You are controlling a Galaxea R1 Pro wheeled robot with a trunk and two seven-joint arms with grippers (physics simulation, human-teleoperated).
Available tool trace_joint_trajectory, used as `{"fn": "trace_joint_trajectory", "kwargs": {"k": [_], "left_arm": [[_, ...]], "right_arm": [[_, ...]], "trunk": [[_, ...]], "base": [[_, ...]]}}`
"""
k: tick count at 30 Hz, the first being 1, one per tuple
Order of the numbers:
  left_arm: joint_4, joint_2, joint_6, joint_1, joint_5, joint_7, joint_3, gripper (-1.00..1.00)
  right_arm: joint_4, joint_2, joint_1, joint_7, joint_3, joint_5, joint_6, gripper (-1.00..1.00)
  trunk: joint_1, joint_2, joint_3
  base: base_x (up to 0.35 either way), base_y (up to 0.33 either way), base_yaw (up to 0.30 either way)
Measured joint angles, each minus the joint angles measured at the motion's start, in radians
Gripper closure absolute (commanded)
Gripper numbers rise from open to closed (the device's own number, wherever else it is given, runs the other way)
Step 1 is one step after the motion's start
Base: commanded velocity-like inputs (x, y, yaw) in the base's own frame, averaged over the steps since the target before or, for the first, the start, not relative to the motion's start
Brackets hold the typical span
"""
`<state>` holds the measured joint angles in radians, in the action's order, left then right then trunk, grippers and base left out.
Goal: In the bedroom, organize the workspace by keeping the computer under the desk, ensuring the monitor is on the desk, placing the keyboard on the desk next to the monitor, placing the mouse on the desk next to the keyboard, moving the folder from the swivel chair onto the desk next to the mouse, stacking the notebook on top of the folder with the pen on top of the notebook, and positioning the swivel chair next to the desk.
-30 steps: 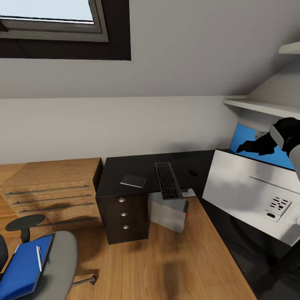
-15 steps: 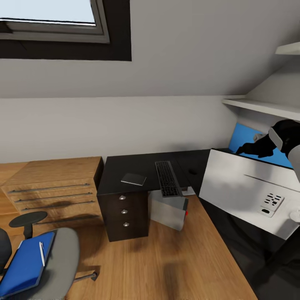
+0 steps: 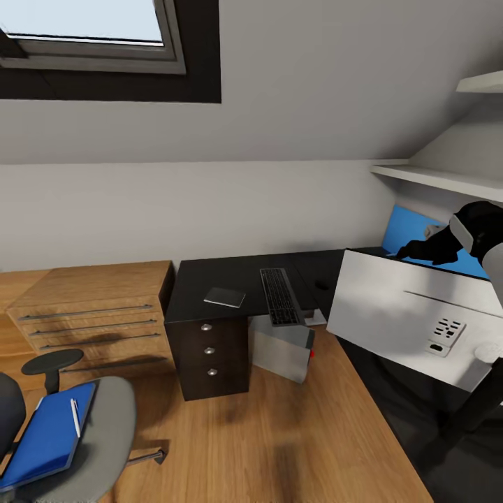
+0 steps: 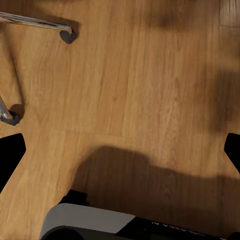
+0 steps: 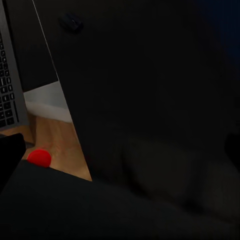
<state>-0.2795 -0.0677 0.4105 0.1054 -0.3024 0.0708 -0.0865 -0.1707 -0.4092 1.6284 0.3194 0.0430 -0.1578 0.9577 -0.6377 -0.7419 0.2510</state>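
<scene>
**Q:** Black counter [image 3: 230, 276] along the wall, what lies on it?

**R:** On it lie the keyboard [image 3: 279, 296], its near end jutting past the edge, the notebook [image 3: 224, 297] beside it toward the drawers, and the mouse [image 3: 322, 286] further along the dark top. The computer [image 3: 283, 346] stands on the floor beneath the keyboard, red spot showing.

**Q:** And the monitor?

**R:** The monitor [image 3: 405, 327] shows its pale back in the head view. The right pincer [image 3: 407, 252] sits at its top edge, in front of a blue panel [image 3: 419, 241]. Whether it is clamped on the monitor I cannot tell; the right wrist view is almost wholly dark.

**Q:** The left pincer?

**R:** In its wrist view its fingertips [image 4: 11, 155] sit wide apart, holding nothing, above the wooden floor [image 4: 150, 100] near the chair's chrome legs.

**Q:** The folder?

**R:** The folder [image 3: 47, 434] lies on the swivel chair [image 3: 98, 433] seat, the pen [image 3: 75, 417] on top, well apart from both pincers. A light wooden drawer unit [image 3: 91, 314] stands next to the counter.
</scene>
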Motion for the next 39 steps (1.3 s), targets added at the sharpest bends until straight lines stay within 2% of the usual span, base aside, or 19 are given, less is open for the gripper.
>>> {"fn": "trace_joint_trajectory", "kwargs": {"k": [5, 8, 16, 21, 25, 39], "left_arm": [[0.0, 0.0, 0.0, 0.0, 0.0, 0.0, 0.0, -1.0], [0.0, 0.0, 0.0, 0.0, 0.0, 0.0, 0.0, -1.0], [0.0, 0.0, 0.0, 0.0, 0.001, -0.001, 0.0, -1.0], [0.0, 0.0, 0.0, 0.0, 0.001, -0.001, 0.0, -1.0], [0.0, -0.001, 0.0, 0.0, 0.001, -0.002, 0.0, -1.0], [0.001, 0.0, 0.0, 0.0, 0.001, -0.003, 0.0, -1.0]], "right_arm": [[-0.001, 0.0, 0.0, 0.001, -0.008, 0.012, 0.001, -1.0], [-0.001, 0.0, 0.0, 0.0, -0.001, 0.0, -0.001, -1.0], [-0.003, 0.0, 0.0, 0.002, 0.002, 0.001, -0.012, -1.0], [-0.004, 0.0, 0.0, 0.023, 0.001, 0.002, -0.062, -1.0], [-0.005, 0.0, 0.0, 0.066, 0.0, 0.003, -0.106, -1.0], [-0.003, 0.001, 0.0, 0.092, 0.002, 0.003, -0.119, -1.0]], "trunk": [[0.0, 0.0, 0.0], [0.0, 0.0, 0.0], [0.0, 0.0, 0.0], [0.0, 0.0, 0.0], [0.0, 0.0, 0.0], [0.0, 0.0, 0.0]], "base": [[-0.153, 0.0, 0.0], [-0.071, 0.0, 0.0], [-0.013, 0.0, 0.0], [0.004, 0.021, 0.0], [0.115, 0.145, 0.0], [0.03, 0.037, 0.0]]}}
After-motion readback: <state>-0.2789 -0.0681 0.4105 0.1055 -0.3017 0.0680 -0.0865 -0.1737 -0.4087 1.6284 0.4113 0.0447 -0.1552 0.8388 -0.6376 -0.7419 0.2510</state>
